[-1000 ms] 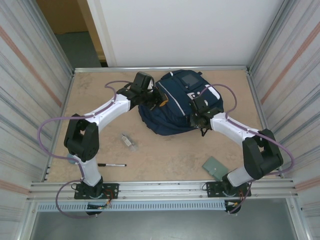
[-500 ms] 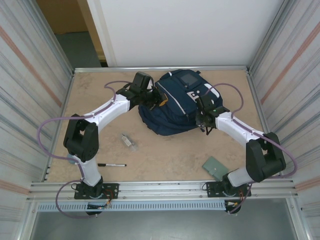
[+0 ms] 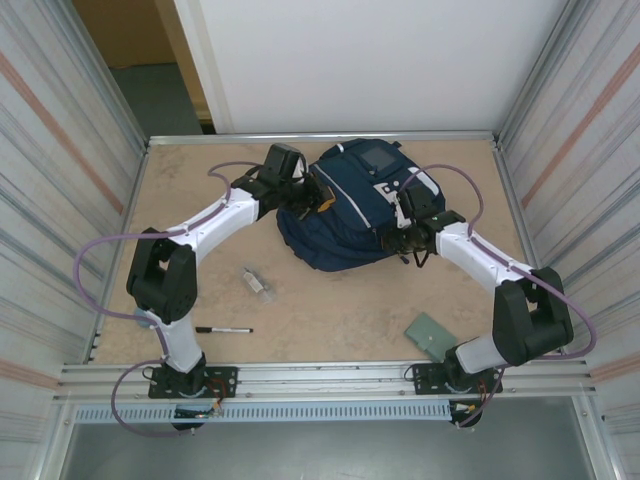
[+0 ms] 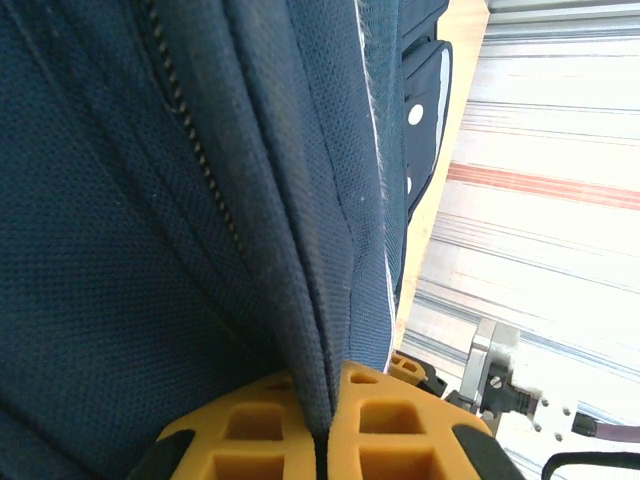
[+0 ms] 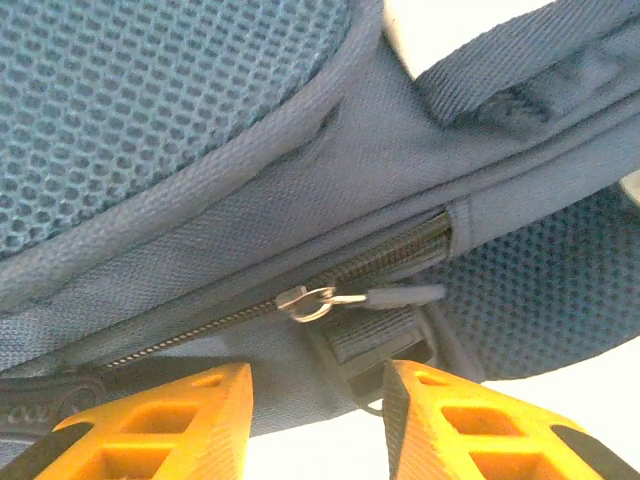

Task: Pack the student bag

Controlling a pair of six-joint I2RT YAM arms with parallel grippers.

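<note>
The navy student bag (image 3: 350, 215) lies at the back middle of the table. My left gripper (image 3: 316, 199) is at its left side, shut on a fold of the bag's fabric beside a zipper line (image 4: 190, 150); the yellow fingers (image 4: 400, 430) pinch that fold in the left wrist view. At the bag's lower right edge my right gripper (image 3: 402, 238) stands open. Its fingertips (image 5: 225, 400) flank the fabric just below a closed zipper (image 5: 200, 325), whose metal slider and grey pull (image 5: 320, 300) hang just above the gap. A black webbing strap (image 5: 375, 335) sits between the fingers, not gripped.
On the table in front of the bag lie a small clear object (image 3: 256, 281), a black pen (image 3: 225, 329) near the left arm's base and a green card (image 3: 430, 333) near the right arm's base. Corrugated metal walls (image 3: 60, 200) close in both sides.
The right wrist has shifted and turned slightly along the bag's lower right edge. The left arm and the bag stay put.
</note>
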